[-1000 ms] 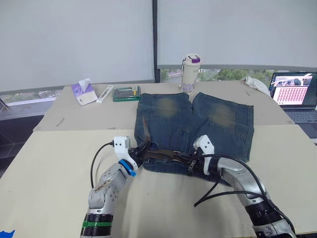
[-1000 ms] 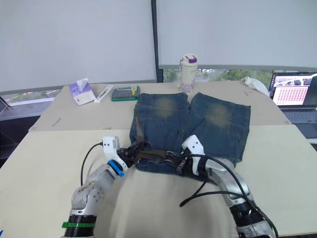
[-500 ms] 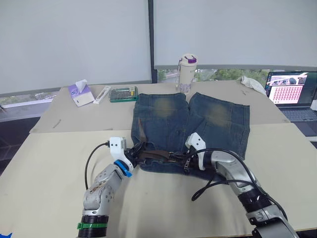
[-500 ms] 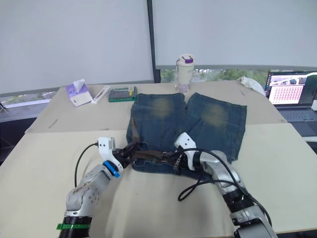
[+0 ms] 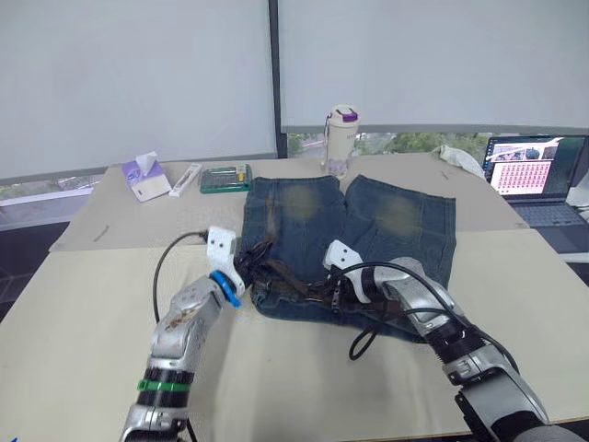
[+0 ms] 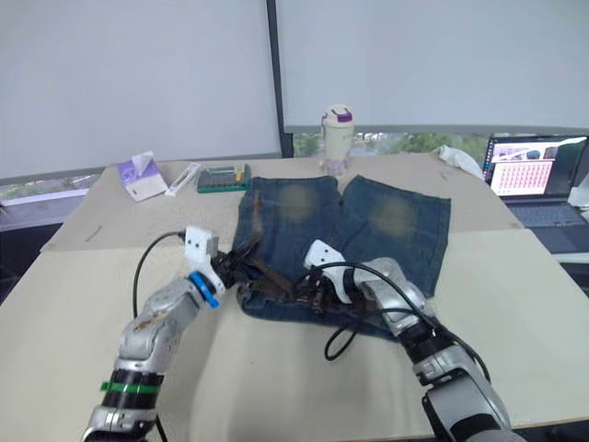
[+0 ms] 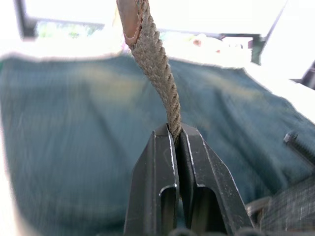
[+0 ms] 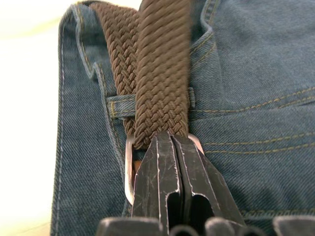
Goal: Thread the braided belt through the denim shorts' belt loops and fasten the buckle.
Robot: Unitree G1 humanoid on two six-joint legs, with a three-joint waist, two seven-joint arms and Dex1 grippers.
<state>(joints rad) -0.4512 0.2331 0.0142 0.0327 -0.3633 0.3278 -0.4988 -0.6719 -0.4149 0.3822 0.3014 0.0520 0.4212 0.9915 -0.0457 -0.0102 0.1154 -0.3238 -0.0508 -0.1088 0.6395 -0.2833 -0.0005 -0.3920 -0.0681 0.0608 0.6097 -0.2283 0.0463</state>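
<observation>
Black metal fingers of the left gripper (image 7: 173, 135) are pinched together on the dark brown braided belt (image 7: 156, 69), whose leather-tipped free end rises past them. Right gripper (image 8: 170, 142) is likewise clamped, its tips at the silver rectangular metal buckle (image 8: 129, 167) where the braid meets the frame.

Just beyond the right gripper, the belt runs in a doubled length, only the lower strand under a narrow blue denim belt loop (image 8: 118, 105) on the waistband. Faded blue denim shorts (image 5: 396, 216) lie flat on the pale counter (image 5: 83, 313), waistband toward the robot, legs pointing away. From overhead, the belt lies along the waistband between the two grippers, with a strand trailing up the shorts' left leg.

Step in hand, as I judge it: pulling the tip end up and away from the buckle to draw the belt through. How many loops are threaded I cannot tell.

To do it well:
- hold the buckle frame steady and flat against the denim;
- pull the tip end in line with the frame opening, not twisted;
- keep the waistband from bunching as the braid draws through.

Beyond the shorts stand a white tumbler with purple lid (image 5: 339, 138), a tissue pack (image 5: 147, 175), and an open laptop (image 5: 529, 175) at the far right.
</observation>
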